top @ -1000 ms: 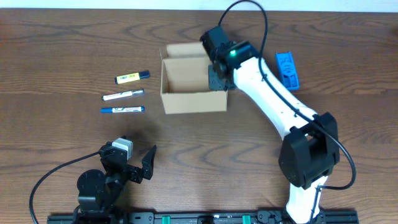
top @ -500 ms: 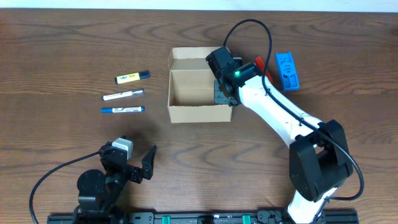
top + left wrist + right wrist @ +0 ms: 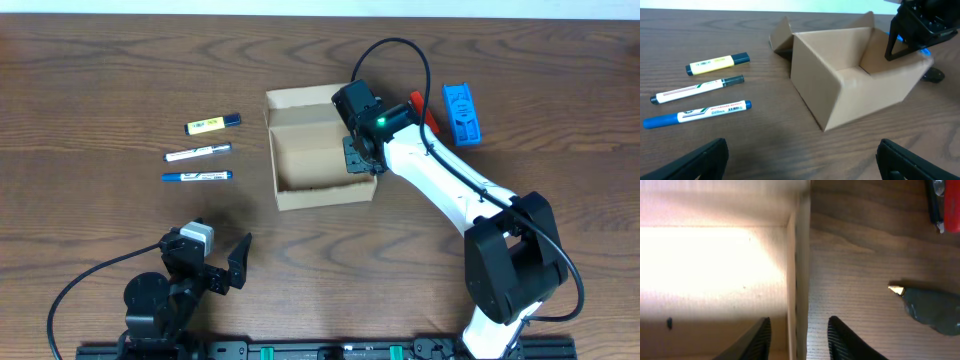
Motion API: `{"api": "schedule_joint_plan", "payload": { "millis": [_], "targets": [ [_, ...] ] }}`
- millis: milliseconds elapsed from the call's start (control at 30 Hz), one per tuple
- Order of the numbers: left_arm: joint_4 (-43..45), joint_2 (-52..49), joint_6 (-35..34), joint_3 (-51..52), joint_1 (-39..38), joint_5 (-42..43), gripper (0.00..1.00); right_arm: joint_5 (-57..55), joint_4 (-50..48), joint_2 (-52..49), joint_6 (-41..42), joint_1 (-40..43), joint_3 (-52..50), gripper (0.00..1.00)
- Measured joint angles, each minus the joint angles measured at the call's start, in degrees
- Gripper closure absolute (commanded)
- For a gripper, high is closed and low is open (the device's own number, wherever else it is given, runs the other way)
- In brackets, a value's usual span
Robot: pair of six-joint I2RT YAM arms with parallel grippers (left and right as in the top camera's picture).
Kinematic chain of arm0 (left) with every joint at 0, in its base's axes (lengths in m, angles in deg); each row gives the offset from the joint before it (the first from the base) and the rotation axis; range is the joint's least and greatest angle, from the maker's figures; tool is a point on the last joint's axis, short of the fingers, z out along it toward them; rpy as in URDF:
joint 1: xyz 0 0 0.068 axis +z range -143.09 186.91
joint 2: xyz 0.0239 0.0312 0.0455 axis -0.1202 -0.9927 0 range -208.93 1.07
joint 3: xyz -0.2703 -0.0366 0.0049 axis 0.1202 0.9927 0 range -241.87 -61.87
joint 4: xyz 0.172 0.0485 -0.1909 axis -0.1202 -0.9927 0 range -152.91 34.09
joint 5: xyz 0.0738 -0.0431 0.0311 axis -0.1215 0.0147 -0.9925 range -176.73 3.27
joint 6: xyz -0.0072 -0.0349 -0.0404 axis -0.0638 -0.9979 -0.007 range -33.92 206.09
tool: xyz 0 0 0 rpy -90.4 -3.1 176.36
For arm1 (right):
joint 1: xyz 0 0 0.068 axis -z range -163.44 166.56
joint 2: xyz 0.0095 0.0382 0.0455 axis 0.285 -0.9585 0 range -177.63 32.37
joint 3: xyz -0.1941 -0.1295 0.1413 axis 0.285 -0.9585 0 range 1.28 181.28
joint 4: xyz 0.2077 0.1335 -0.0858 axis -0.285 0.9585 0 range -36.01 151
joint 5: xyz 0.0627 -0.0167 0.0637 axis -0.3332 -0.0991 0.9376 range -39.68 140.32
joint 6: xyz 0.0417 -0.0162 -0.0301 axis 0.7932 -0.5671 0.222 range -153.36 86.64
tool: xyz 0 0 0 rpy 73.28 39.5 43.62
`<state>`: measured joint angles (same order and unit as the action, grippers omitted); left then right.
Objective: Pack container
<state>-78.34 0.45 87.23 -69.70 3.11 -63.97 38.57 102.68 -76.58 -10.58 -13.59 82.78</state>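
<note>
The container [image 3: 325,196] is a tan cardboard box, open and empty, with its flap lid [image 3: 298,98] folded back at the far side. It also shows in the left wrist view [image 3: 865,100]. My right gripper [image 3: 360,155] straddles the box's right wall [image 3: 797,255], one finger inside and one outside [image 3: 797,335], with small gaps on both sides. My left gripper [image 3: 222,272] is open and empty near the front edge [image 3: 800,160]. A yellow marker [image 3: 212,124], a white marker [image 3: 197,153] and a blue marker [image 3: 196,176] lie to the left of the box.
A blue plastic object [image 3: 461,112] and a red pen-like thing [image 3: 423,108] lie to the right of the box. In the right wrist view a dark grey object [image 3: 930,310] lies on the wood close to the box wall.
The box slid right with my right gripper, then shifted towards the front and turned slightly askew. The left arm and the markers have not moved.
</note>
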Motion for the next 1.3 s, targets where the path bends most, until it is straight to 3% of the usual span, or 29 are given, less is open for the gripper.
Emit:
{"api": "schedule_joint_plan", "payload": {
  "millis": [133,233,333,633,700,767,867,933,1033,1167,1300],
  "targets": [
    [0.0,0.0,0.0,0.0,0.0,0.0,0.05,0.9,0.3,0.0,0.2,0.0,0.0,0.51],
    [0.0,0.0,0.0,0.0,0.0,0.0,0.05,1.6,1.0,0.0,1.0,0.0,0.0,0.80],
    [0.0,0.0,0.0,0.0,0.0,0.0,0.05,1.9,2.0,0.0,2.8,0.0,-0.1,0.93],
    [0.0,0.0,0.0,0.0,0.0,0.0,0.05,2.3,3.4,0.0,6.8,0.0,-0.1,0.93],
    [0.0,0.0,0.0,0.0,0.0,0.0,0.05,2.3,3.6,0.0,7.2,0.0,-0.1,0.87],
    [0.0,0.0,0.0,0.0,0.0,0.0,0.05,2.2,3.9,0.0,7.5,0.0,-0.1,0.69],
    [0.0,0.0,0.0,0.0,0.0,0.0,0.05,2.1,4.1,0.0,7.6,0.0,-0.1,0.66],
    [0.0,0.0,0.0,0.0,0.0,0.0,0.05,2.1,4.4,0.2,7.7,0.0,-0.1,0.58],
    [0.0,0.0,0.0,0.0,0.0,0.0,0.05,2.1,5.2,1.9,7.0,0.0,-0.1,0.38],
    [0.0,0.0,0.0,0.0,0.0,0.0,0.05,1.7,5.2,10.9,3.5,0.0,0.2,0.27],
    [0.0,0.0,0.0,0.0,0.0,0.0,0.05,0.6,6.0,23.2,-0.4,0.9,1.5,0.24]
  ]
}}
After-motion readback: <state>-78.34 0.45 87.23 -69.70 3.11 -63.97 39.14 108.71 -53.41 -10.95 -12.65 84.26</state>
